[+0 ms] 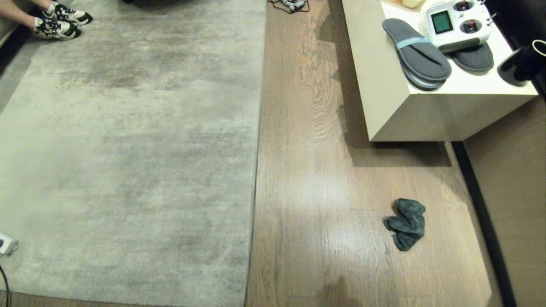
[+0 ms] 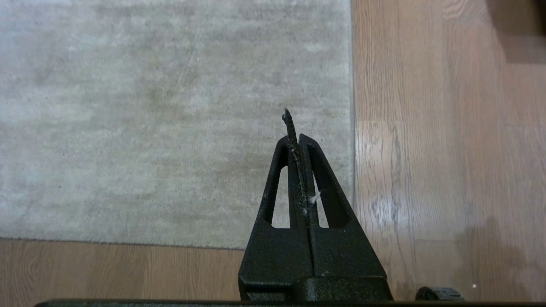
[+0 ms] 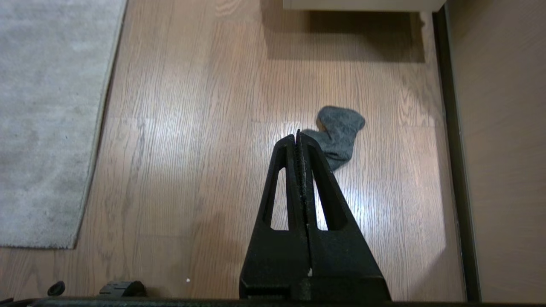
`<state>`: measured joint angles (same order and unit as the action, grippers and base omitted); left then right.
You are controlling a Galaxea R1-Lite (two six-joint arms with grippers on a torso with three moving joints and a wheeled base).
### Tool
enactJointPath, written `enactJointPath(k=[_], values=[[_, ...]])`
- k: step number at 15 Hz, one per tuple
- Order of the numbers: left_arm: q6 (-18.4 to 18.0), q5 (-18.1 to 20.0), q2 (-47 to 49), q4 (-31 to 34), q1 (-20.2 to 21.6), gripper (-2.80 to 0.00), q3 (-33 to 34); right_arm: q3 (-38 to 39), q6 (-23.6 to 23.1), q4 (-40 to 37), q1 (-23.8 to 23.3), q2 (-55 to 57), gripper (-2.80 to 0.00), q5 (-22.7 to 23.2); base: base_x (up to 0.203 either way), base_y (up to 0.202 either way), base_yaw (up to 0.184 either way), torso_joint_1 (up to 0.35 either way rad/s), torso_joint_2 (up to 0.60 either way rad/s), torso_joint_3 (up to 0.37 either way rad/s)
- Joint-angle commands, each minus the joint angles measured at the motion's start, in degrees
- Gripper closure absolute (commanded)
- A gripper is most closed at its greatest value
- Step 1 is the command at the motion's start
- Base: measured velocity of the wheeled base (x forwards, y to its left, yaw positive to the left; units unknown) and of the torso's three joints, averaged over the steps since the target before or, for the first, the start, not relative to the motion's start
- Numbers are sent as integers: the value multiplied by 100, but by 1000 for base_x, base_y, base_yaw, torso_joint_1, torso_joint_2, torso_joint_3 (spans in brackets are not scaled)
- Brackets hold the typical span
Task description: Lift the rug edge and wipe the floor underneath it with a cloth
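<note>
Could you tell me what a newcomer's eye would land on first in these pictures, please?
First, the big pale rug covering the left of the wood floor, its rug edge lying flat. Next, the crumpled dark cloth alone on the planks to the right, near the wall. Beyond it, grey slippers and a white remote controller sit on a cream cabinet.

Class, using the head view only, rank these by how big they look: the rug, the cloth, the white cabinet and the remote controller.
1. rug, by far the largest.
2. white cabinet.
3. remote controller, which sits higher, nearer the camera.
4. cloth.
</note>
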<state>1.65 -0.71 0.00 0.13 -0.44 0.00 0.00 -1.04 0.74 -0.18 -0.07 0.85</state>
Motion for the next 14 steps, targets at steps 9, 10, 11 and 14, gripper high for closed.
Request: enactJointPath(k=[9,10,11,14], values=[[11,9,0,-5,0,0,0,0,-2,5,1,7,0,3,0,0,0,2,1,202],[11,9,0,-5,0,0,0,0,-2,5,1,7,0,3,0,0,0,0,0,220],[11,4,0,-5,0,0,0,0,-2,5,1,7,0,3,0,0,0,5,2,200],[11,0,0,-5,0,0,0,0,-2,5,1,7,0,3,0,0,0,3,1,207]])
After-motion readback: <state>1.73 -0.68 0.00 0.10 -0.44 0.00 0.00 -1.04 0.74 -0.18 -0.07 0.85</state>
